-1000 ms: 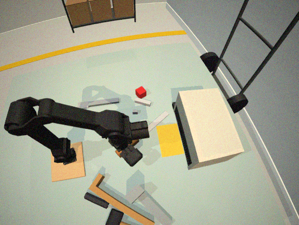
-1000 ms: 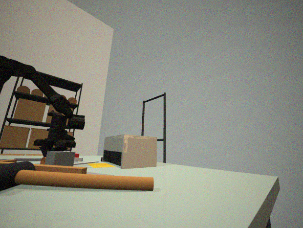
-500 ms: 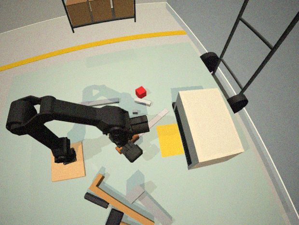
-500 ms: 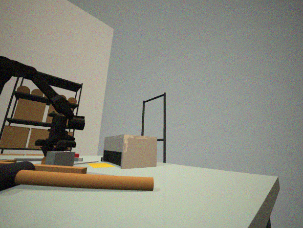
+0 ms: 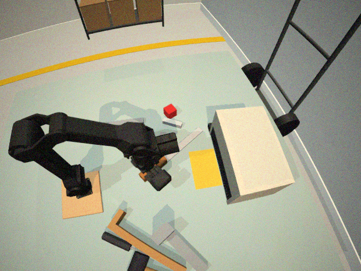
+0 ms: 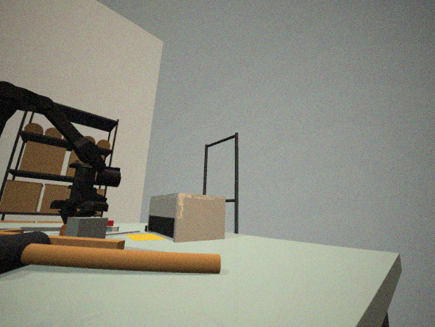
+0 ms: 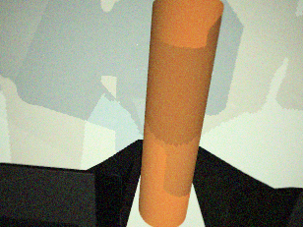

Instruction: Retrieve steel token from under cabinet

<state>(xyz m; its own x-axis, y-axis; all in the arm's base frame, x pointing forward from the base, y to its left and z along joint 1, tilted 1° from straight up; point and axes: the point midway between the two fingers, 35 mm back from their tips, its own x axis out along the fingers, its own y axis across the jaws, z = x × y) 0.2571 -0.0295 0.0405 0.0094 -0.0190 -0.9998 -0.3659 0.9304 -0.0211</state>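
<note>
At left, the pincer (image 5: 153,168) (image 6: 64,219) (image 7: 165,147) is pinching the orange handle (image 5: 162,161) (image 6: 62,230) (image 7: 179,97); this thick, rigid grip looks the right hold, though its roundness might let it roll as the pale bar (image 5: 186,142) (image 6: 126,232), pointing to about 2 o'clock from above, meets drag. Farther right, at 3 o'clock, the token is out of sight, presumably beneath the cabinet (image 5: 254,145) (image 6: 200,217): thin, stiff, slippery steel, better drawn by its far edge than pinched.

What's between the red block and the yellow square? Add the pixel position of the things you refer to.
In the top view, a short pale bar (image 5: 172,122) and a long thin pale strip (image 5: 189,140) lie between the red block (image 5: 170,110) and the yellow square (image 5: 205,169).
</note>
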